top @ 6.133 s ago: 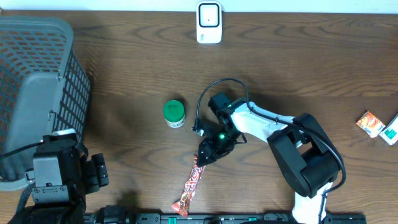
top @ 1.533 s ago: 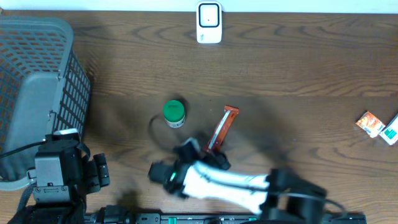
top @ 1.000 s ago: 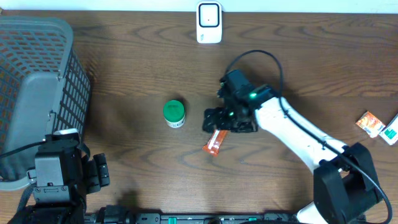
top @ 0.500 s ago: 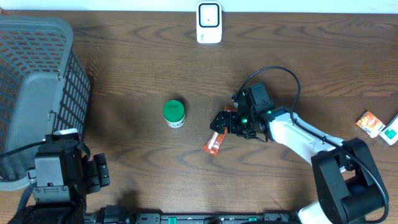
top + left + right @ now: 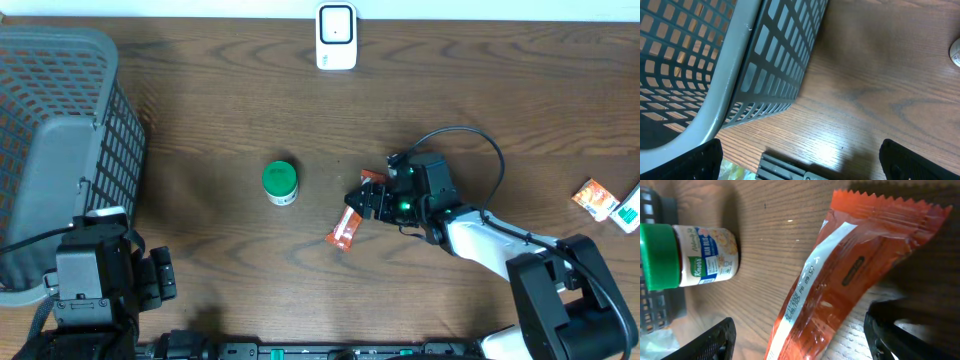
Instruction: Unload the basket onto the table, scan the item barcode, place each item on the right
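1. Orange pkt (image 5: 349,219) is seen lying flat mid-table on the wood table (image 5: 200,100). It's set at an angle, one end toward the far right, the other toward the near left.
2. R gripper (image 5: 366,199) is held low over the pkt's far end. Its jaws are spread wide, one finger each side, and nothing is clamped.
3. On the R wrist cam the pkt (image 5: 850,275) is framed between the two dark fingers (image 5: 707,340). Bare wood is left between that finger and the pkt. The other finger is close by the pkt's edge; contact can't be told.
4. A white strip w/ small print is seen running down the pkt, plus a dark oval mark. The print is too small to be read.
5. Green-lidded jar (image 5: 280,183) is stood upright just left of the pkt, apart from it. "Knorr" is read on its label (image 5: 705,262) in the wrist shot.
6. White scanner (image 5: 336,36) is seen at the table's far edge, well apart from pkt & gripper.
7. L gripper (image 5: 802,161) is held near-left, beside the grey mesh basket (image 5: 765,60). Its jaws are spread wide w/ nothing between them.
8. A small orange pack (image 5: 596,198) & a green-white pack (image 5: 630,212) are spotted at the far right edge, side by side.
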